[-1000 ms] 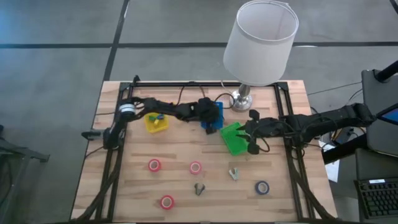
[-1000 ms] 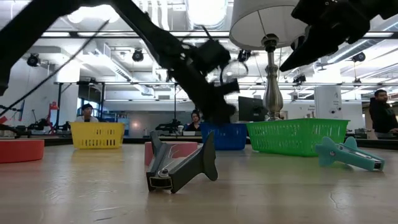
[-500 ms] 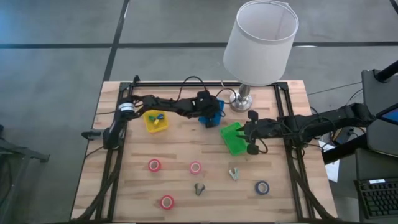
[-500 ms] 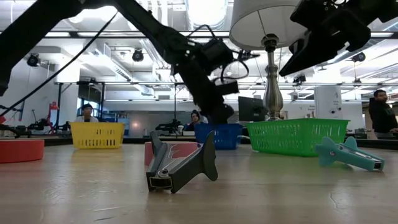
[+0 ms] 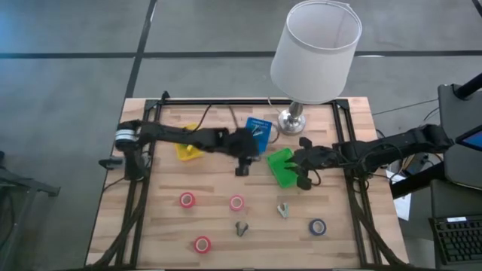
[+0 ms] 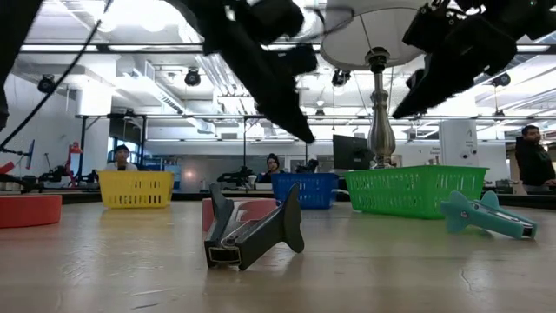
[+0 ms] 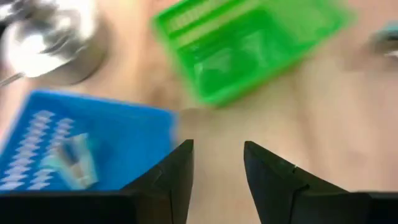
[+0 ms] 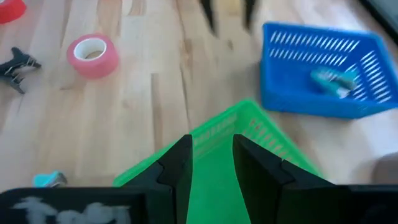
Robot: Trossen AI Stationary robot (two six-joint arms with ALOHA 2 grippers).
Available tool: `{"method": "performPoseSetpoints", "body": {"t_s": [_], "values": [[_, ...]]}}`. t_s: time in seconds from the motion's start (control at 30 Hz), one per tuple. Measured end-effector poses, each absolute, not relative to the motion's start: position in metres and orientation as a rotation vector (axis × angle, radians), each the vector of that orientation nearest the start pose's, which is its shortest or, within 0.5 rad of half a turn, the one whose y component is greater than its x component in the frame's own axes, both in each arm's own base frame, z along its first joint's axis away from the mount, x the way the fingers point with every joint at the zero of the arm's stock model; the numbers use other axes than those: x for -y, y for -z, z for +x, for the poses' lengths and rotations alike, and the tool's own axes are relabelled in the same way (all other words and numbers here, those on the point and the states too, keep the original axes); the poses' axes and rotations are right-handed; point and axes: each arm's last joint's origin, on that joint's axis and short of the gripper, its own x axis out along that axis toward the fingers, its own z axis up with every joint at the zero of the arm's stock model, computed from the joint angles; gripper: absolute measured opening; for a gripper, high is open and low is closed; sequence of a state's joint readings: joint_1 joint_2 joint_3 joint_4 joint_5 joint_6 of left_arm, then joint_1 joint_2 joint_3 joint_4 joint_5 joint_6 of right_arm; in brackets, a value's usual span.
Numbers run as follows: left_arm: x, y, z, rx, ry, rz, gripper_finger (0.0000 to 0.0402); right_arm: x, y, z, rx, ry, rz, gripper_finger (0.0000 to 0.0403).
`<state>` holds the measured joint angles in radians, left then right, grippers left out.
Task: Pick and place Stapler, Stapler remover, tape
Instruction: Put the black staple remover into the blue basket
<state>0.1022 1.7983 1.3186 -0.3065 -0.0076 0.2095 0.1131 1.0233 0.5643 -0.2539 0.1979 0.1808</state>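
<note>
Left gripper hangs over bare wood between the blue mesh basket and the green mesh basket, its two dark fingers apart and holding nothing, while a teal staple remover lies inside the blue basket. Right gripper hovers over the green basket, fingers a little apart and empty. Next pickup looks best on the nearest pink tape roll, approached from straight above with one finger entering its white core, so that the roll cannot slide on the wooden table
</note>
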Motion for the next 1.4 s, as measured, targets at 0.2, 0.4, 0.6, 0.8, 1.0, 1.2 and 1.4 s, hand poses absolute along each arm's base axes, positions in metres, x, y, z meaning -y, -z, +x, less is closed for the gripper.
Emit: {"method": "performPoseSetpoints", "body": {"t_s": [0.2, 0.4, 0.6, 0.8, 1.0, 1.2, 1.4], "values": [[0.013, -0.219, 0.353, -0.728, 0.102, 0.127, 0.0143, -0.021, -0.192, 0.204, -0.784, 0.111, 0.194, 0.0101], [0.048, -0.202, 0.32, -0.694, 0.172, 0.064, 0.014, -0.025, -0.176, 0.209, -0.867, 0.121, 0.318, 0.0095], [0.066, -0.194, 0.309, -0.693, 0.195, -0.107, 0.014, -0.027, -0.167, 0.215, -0.899, 0.147, 0.401, 0.0101], [0.084, -0.186, 0.309, -0.717, 0.248, -0.192, 0.0138, -0.028, -0.166, 0.217, -0.9, 0.147, 0.4, 0.0107], [0.097, -0.186, 0.308, -0.728, 0.225, -0.359, 0.0138, -0.029, -0.178, 0.224, -0.842, 0.1, 0.333, 0.0101], [0.114, -0.186, 0.302, -0.733, 0.165, -0.438, 0.0138, -0.028, -0.197, 0.234, -0.77, 0.001, 0.124, 0.0096], [0.132, -0.186, 0.295, -0.703, 0.069, -0.488, 0.0138, -0.018, -0.237, 0.253, -0.618, -0.051, -0.102, 0.0095]]}}
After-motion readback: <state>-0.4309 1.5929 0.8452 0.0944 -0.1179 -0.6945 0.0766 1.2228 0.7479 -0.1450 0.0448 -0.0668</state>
